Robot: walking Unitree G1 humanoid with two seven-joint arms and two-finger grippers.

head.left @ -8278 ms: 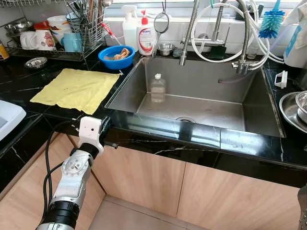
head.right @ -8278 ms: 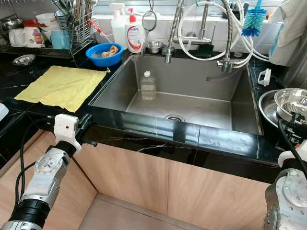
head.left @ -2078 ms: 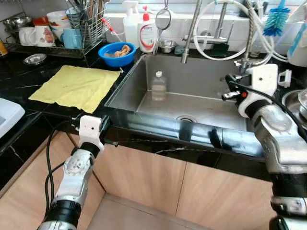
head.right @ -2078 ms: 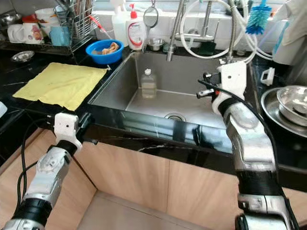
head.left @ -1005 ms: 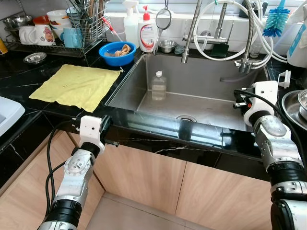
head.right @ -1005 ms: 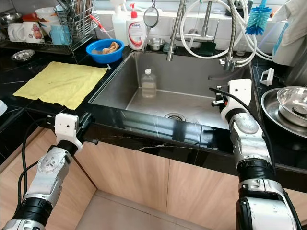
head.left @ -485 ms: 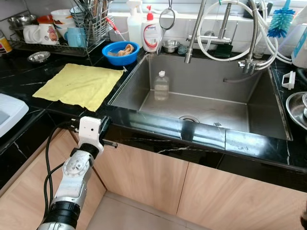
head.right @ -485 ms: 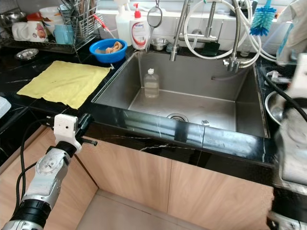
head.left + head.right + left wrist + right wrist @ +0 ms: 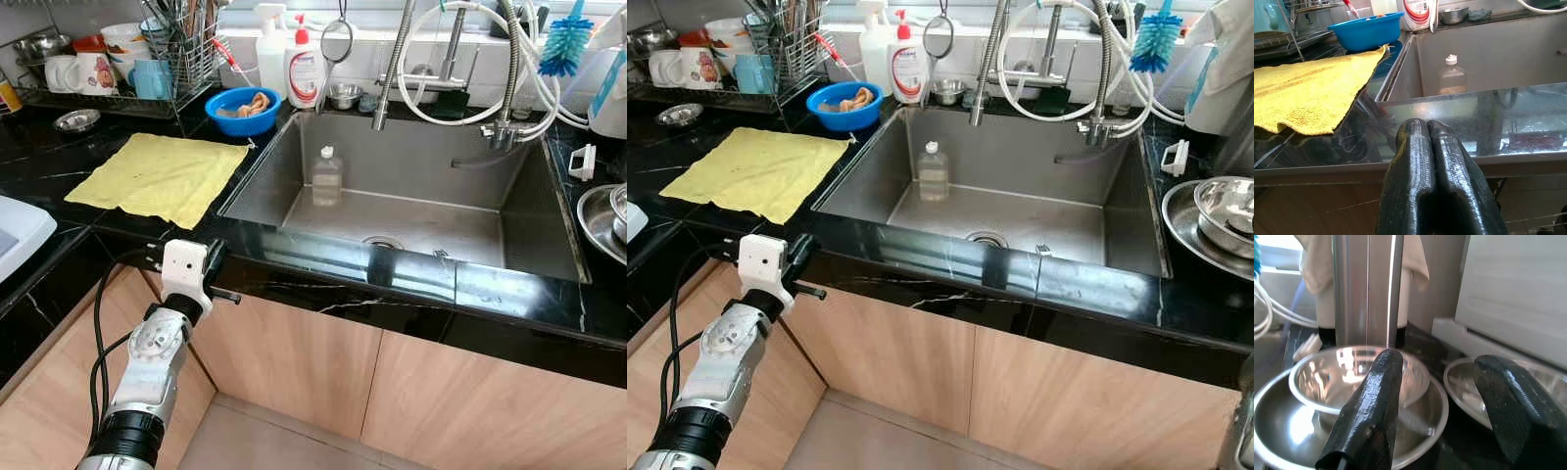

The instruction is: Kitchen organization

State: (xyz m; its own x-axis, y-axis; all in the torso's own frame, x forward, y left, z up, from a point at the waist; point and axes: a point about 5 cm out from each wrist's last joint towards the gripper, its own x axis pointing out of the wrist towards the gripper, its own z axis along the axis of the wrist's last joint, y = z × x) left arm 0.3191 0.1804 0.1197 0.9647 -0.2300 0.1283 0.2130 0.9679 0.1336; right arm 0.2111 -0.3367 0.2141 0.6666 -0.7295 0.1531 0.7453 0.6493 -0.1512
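Left arm raised from below, silver forearm angled upward, left gripper (image 9: 217, 277) at the front edge of the worktop (image 9: 323, 279), its black fingers (image 9: 1420, 161) pressed flat together, nothing between them. Right gripper (image 9: 1442, 396) spread wide, fingers well apart, holding nothing.

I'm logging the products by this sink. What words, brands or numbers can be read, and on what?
White pump bottle: red and blue label, print too small to read.
Mug in the dish rack: a picture, no readable words.
Clear bottle in the sink: no label seen.
Nothing else readable.
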